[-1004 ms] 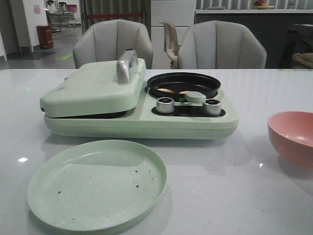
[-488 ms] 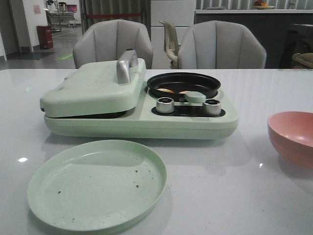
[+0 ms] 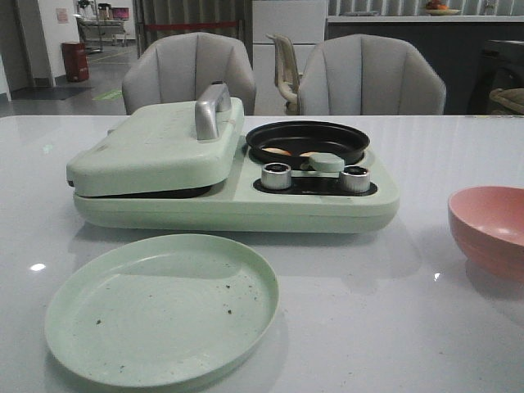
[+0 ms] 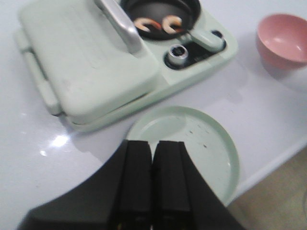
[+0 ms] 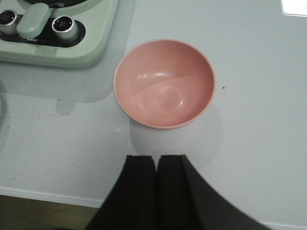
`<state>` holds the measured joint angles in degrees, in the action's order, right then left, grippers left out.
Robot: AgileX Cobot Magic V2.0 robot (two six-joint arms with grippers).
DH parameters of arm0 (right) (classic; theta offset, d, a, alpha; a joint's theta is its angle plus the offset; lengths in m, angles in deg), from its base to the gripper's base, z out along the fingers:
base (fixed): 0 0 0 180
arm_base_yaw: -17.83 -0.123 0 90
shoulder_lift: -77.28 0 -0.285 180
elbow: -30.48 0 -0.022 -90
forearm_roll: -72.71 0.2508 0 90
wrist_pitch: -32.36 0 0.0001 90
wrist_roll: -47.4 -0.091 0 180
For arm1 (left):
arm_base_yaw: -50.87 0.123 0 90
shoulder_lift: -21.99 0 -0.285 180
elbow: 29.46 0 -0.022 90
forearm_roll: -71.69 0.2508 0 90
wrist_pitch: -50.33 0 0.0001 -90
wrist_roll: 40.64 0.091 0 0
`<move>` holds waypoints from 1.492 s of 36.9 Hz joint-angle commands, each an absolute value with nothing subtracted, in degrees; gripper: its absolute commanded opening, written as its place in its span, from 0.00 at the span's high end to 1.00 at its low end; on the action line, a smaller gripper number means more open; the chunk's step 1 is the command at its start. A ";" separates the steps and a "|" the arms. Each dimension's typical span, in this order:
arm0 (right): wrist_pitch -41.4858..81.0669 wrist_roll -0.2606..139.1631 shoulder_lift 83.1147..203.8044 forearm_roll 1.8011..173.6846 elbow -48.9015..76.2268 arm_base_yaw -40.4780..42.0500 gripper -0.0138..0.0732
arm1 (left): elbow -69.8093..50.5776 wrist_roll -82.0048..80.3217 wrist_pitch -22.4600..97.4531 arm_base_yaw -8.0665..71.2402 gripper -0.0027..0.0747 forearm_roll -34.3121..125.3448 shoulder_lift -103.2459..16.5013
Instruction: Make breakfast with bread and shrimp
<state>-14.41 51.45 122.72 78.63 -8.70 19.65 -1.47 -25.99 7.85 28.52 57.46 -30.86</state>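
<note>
While our left gripper [image 4: 152,182] hangs pressed shut and empty above the green plate [image 4: 216,143], nothing has shifted in the last second: the grill lid [image 3: 155,147] is as before, so any bread stays hidden. Our right gripper [image 5: 156,187], equally shut and empty, hovers by the pink bowl [image 5: 164,84], and the shrimp [image 4: 158,24] sit in the black pan [image 3: 307,139].
</note>
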 commanded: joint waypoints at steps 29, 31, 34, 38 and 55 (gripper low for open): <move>-10.95 51.94 122.57 78.54 -7.20 19.62 0.79 | 41.83 -44.97 44.43 48.77 0.84 76.59 11.57; -10.95 51.94 122.57 78.54 -7.20 19.62 0.79 | 43.80 -44.97 47.34 48.90 0.84 76.59 12.13; -10.95 51.94 122.57 78.54 -7.20 19.62 0.79 | 46.12 -44.84 51.53 48.90 0.84 76.59 13.55; -10.95 51.94 122.57 78.54 -7.20 19.62 0.79 | 48.33 -44.75 54.29 48.90 0.84 76.71 15.85; -11.10 51.94 122.57 78.54 -7.20 19.62 0.79 | 48.21 -43.75 53.24 47.97 0.84 76.50 15.74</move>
<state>-14.41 51.49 122.72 78.63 -8.70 19.65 47.91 -43.89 48.11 48.48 76.69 14.42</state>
